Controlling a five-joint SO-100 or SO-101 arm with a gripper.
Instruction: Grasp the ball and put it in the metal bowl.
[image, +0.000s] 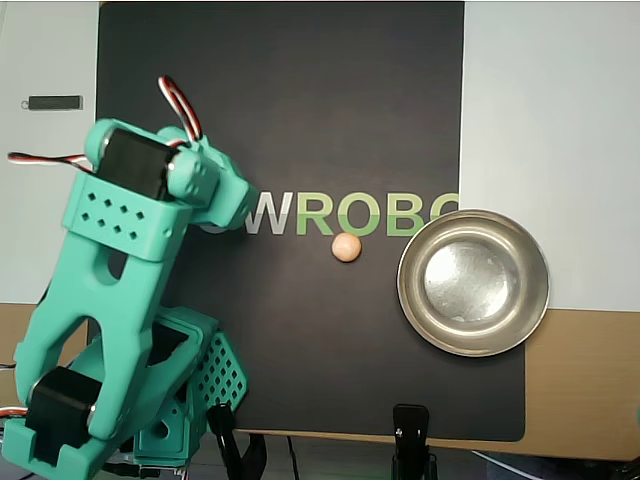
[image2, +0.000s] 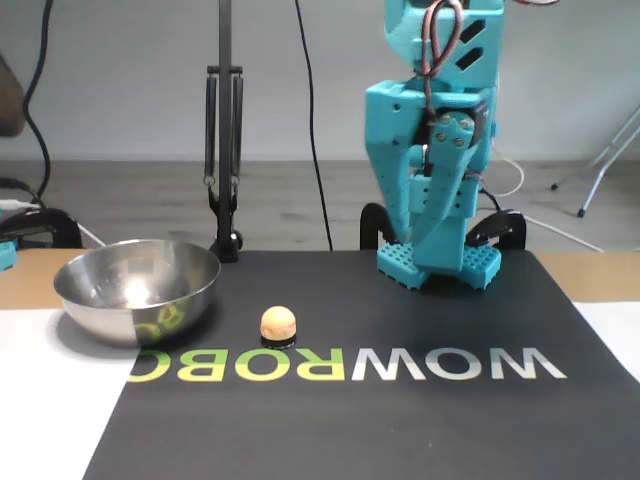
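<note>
Steel bowl (image2: 137, 288) reflection visible, fixed view only.

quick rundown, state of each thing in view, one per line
ball: loose on the black mat, by the lettering, outside the bowl, not gripped
bowl: upright, empty, partly on the mat edge
gripper: pointing down, away from the ball, holding nothing; shut
mat: flat on the table
</note>
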